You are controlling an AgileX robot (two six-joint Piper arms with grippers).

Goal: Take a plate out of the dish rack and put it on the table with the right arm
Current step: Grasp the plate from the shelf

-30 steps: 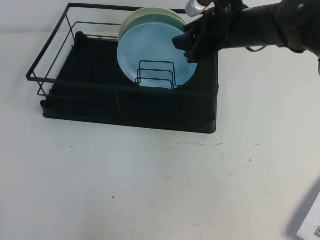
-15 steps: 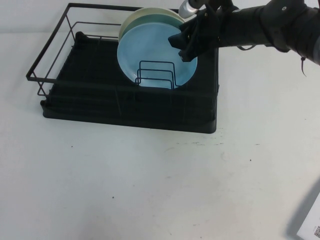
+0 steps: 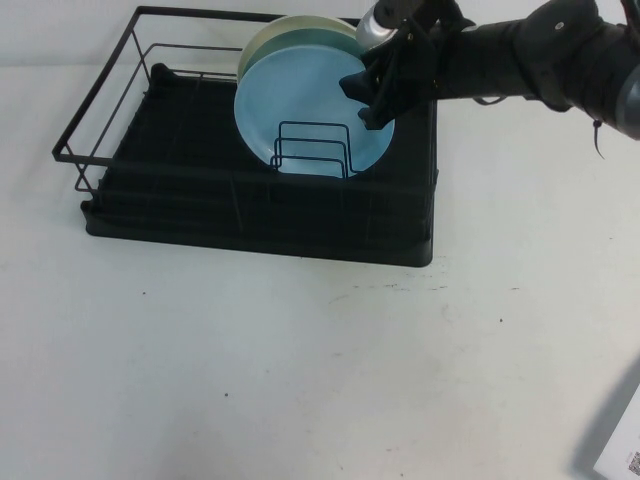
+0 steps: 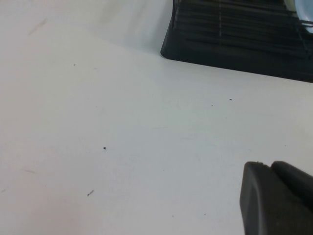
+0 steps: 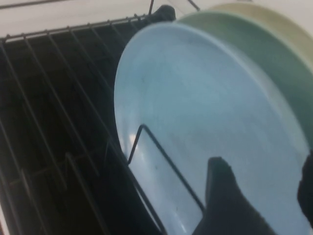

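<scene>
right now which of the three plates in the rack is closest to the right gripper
The sky-blue plate, frontmost of the stack, standing against the wire dividers. The right gripper is at its upper right edge; the mint-green plate and cream plate stand behind it.

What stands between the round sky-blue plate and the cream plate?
In the high view, a mint-green plate stands between the sky-blue plate and the cream plate.
</scene>
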